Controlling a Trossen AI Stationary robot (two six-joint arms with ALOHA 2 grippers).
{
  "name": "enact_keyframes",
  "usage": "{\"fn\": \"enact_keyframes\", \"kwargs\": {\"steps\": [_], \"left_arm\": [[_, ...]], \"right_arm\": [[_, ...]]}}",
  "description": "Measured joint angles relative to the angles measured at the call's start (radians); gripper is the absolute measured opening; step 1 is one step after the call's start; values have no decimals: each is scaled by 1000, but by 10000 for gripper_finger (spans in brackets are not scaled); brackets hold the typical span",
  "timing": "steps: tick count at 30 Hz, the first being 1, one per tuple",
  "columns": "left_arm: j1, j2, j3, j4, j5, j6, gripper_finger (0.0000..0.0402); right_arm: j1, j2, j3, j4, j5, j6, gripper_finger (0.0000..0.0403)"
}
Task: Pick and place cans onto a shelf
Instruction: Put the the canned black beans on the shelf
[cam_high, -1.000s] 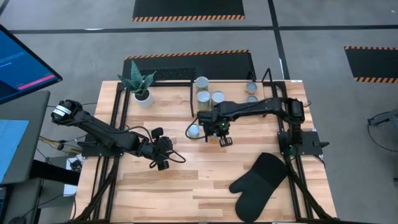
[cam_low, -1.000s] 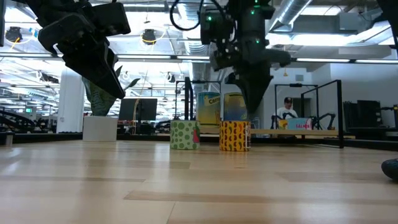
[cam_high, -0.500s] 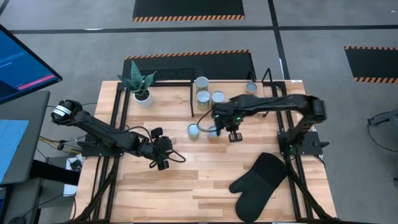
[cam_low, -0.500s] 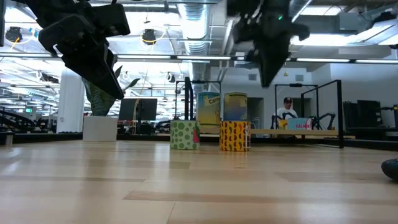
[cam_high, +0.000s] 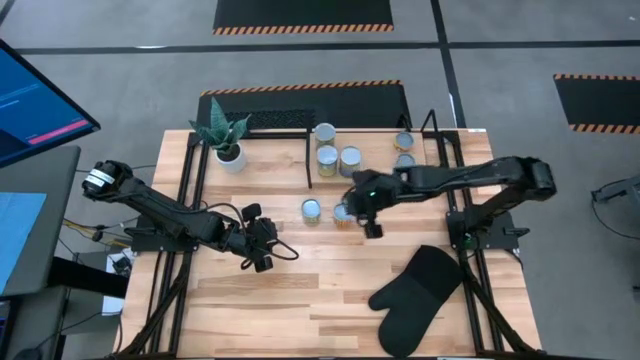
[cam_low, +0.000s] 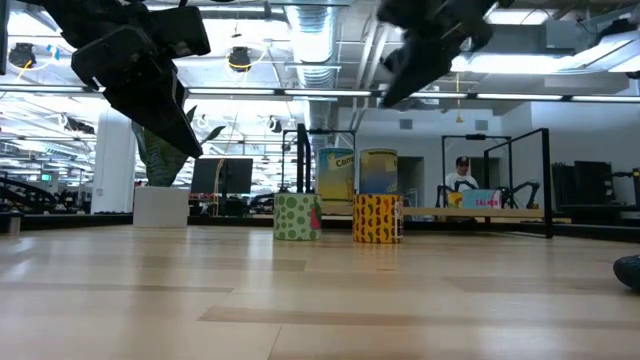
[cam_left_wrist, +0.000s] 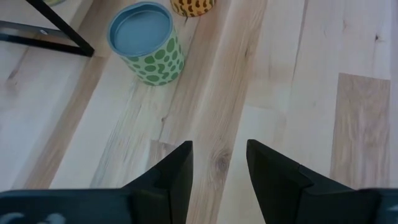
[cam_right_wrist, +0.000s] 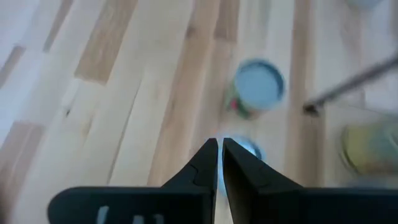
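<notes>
Two cans stand upright on the table's middle: a green-dotted can (cam_high: 311, 210) (cam_low: 296, 216) (cam_left_wrist: 148, 43) and a yellow-patterned can (cam_high: 343, 213) (cam_low: 377, 218). Several more cans (cam_high: 327, 155) stand on the shelf (cam_high: 306, 160) at the far edge. My right gripper (cam_high: 368, 222) (cam_right_wrist: 219, 148) is shut and empty. It is raised and tilted above and just right of the yellow can, high in the low view (cam_low: 395, 92). My left gripper (cam_high: 265, 250) (cam_left_wrist: 219, 155) is open and empty, raised over the table left of the green can.
A white plant pot (cam_high: 230, 155) stands at the far left beside the shelf. A black oven mitt (cam_high: 415, 290) lies at the near right. Bare wood lies along the near side of the table (cam_high: 300, 310).
My right gripper has risen off the yellow can and tipped to a slant. The yellow can stays upright where it was.
</notes>
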Motion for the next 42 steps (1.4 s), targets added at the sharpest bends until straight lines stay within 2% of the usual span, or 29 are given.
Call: {"fn": "enact_keyframes", "kwargs": {"steps": [5, 15, 20, 32, 38, 42], "left_arm": [[0, 0, 0, 2, 0, 0, 139], [0, 0, 0, -15, 3, -2, 139], [0, 0, 0, -11, 3, -7, 139], [0, 0, 0, -9, 3, -16, 139], [0, 0, 0, -11, 3, -18, 139], [0, 0, 0, -8, 4, -19, 139]], "right_arm": [[5, 84, -2, 64, 1, -2, 49], [-11, 199, -3, 46, 35, -24, 52], [-18, 222, -3, 29, 29, -27, 76], [-17, 239, -1, 44, 26, -10, 162], [-17, 309, -1, 42, 27, -24, 176], [-16, 334, 2, 43, 68, 17, 172]]}}
